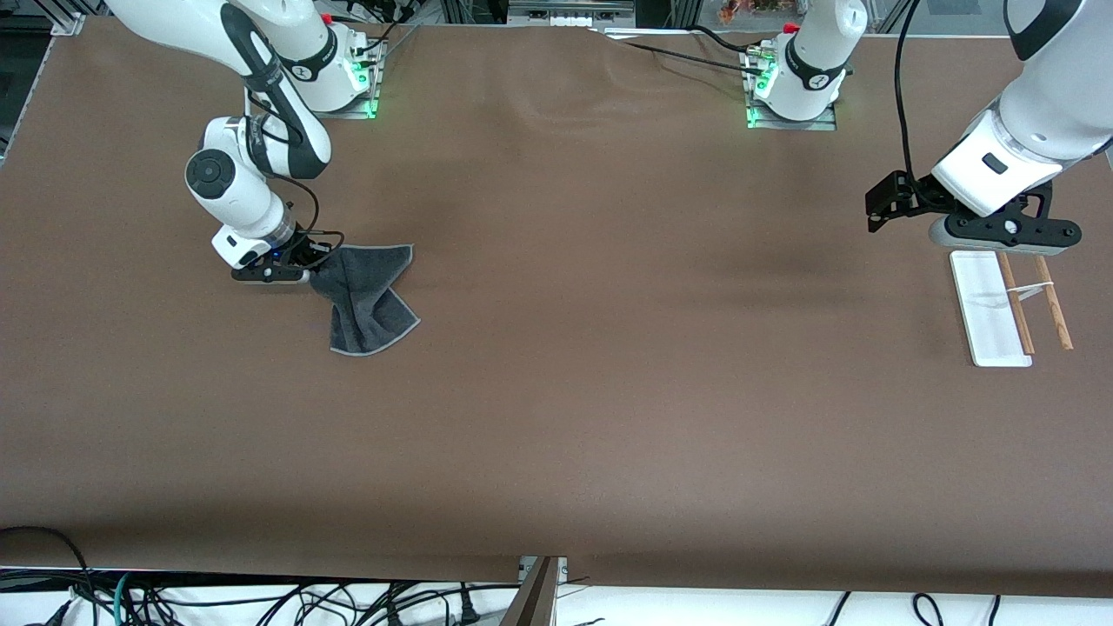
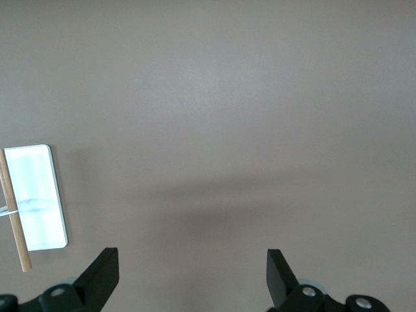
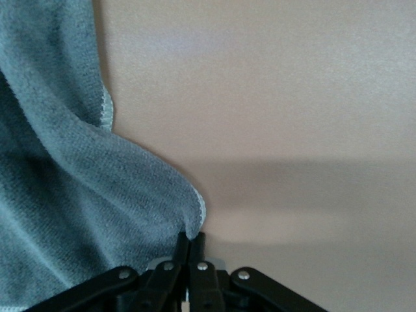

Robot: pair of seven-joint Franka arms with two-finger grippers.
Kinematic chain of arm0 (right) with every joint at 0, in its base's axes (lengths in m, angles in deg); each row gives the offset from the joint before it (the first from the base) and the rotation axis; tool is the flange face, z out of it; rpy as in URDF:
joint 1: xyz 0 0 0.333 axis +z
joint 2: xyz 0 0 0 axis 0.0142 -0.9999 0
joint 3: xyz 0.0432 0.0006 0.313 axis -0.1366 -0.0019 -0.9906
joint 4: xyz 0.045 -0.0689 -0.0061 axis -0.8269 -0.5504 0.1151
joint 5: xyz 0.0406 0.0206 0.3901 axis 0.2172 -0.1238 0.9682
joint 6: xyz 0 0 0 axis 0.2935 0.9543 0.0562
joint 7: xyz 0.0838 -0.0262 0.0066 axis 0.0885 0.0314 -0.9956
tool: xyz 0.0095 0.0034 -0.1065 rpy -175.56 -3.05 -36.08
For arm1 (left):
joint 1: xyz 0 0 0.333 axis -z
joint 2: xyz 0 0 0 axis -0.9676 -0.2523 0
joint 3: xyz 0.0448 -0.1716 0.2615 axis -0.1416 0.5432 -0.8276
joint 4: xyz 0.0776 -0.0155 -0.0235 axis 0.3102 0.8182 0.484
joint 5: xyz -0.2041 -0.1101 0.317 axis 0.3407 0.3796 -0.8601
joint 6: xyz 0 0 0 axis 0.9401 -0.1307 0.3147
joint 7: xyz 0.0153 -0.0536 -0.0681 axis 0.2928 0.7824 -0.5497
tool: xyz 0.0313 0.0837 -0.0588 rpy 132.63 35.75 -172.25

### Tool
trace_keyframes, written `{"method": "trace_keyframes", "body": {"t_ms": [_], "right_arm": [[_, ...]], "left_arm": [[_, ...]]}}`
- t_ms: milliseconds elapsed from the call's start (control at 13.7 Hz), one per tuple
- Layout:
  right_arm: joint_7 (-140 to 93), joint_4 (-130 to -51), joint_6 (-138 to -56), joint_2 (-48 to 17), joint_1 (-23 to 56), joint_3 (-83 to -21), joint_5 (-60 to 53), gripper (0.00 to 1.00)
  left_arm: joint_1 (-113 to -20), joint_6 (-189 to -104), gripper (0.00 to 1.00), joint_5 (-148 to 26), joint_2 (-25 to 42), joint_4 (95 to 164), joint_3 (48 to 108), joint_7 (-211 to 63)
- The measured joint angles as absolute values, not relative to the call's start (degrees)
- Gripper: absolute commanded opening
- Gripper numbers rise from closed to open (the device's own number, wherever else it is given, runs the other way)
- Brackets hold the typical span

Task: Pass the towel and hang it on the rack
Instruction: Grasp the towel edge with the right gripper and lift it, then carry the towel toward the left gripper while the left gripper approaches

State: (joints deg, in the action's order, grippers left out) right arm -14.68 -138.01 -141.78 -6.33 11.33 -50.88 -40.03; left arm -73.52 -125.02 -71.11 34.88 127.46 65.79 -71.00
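Note:
The dark grey towel (image 1: pixel 369 296) with its light stitched border lies bunched and partly lifted on the table near the right arm's end. My right gripper (image 1: pixel 315 265) is shut on one edge of the towel (image 3: pixel 84 195), its fingers (image 3: pixel 184 247) pressed together on the hem. The rack (image 1: pixel 1000 304) lies on the table at the left arm's end, white base flat, two wooden rods (image 1: pixel 1052 300) beside it. My left gripper (image 1: pixel 878 209) hovers open and empty over the table beside the rack (image 2: pixel 39 198); its fingertips (image 2: pixel 104 266) stand wide apart.
The brown table (image 1: pixel 609 348) stretches wide between towel and rack. Cables (image 1: pixel 261 600) hang below the table's edge nearest the front camera. The arm bases (image 1: pixel 791 87) stand along the edge farthest from that camera.

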Motion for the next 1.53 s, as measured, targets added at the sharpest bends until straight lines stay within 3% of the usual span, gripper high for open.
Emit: {"method": "trace_keyframes", "body": {"t_ms": [219, 438, 731, 950, 1169, 1535], "right_arm": [[-14.56, -134.56, -135.48, -5.79, 11.43, -52.09, -39.73, 0.0], [-14.54, -126.85, -121.5, -2.39, 11.49, -53.36, -39.2, 0.0], [-12.29, -110.57, -97.0, -0.03, 11.94, -55.3, -35.93, 0.0], [-7.45, -99.27, -85.53, -1.73, 14.23, -55.75, -32.67, 0.0], [-0.38, -92.25, -80.79, -3.89, 17.41, -56.2, -25.86, 0.0], [16.68, -83.64, -79.98, -7.77, 22.09, -58.03, -7.29, 0.0]], "left_arm": [[-73.52, -125.02, 1.0, -71.1, 34.88, 127.46, 65.79, -71.0], [-73.52, -125.02, 1.0, -71.1, 34.88, 127.46, 65.79, -71.0], [-73.52, -125.02, 1.0, -71.1, 34.88, 127.45, 65.79, -71.0], [-73.52, -125.02, 1.0, -71.1, 34.88, 127.45, 65.79, -71.0], [-73.5, -125.01, 1.0, -71.11, 34.84, 127.45, 65.79, -71.0], [-73.77, -122.98, 1.0, -71.1, 34.26, 127.44, 65.7, -71.0]]}}
